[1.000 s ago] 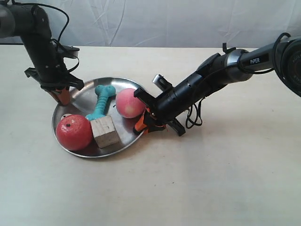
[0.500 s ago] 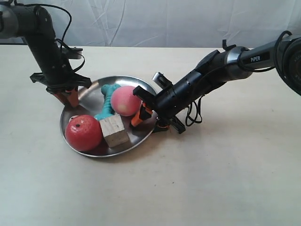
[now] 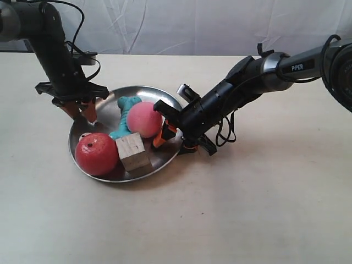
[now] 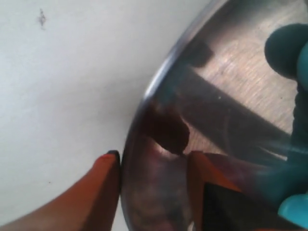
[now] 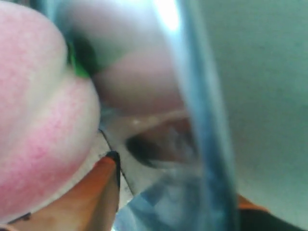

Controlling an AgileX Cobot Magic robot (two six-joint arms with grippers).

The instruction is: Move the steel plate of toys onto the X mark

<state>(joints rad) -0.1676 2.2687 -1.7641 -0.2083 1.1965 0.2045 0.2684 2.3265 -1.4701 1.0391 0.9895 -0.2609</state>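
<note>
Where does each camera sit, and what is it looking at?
Exterior: off the arms, looking down at the plate of toys; both arms show.
Left wrist: on the left arm, close on the rim; two orange fingers straddle it.
Right wrist: on the right arm, blurred against rim and peach; both fingers show.
All share the plate.
</note>
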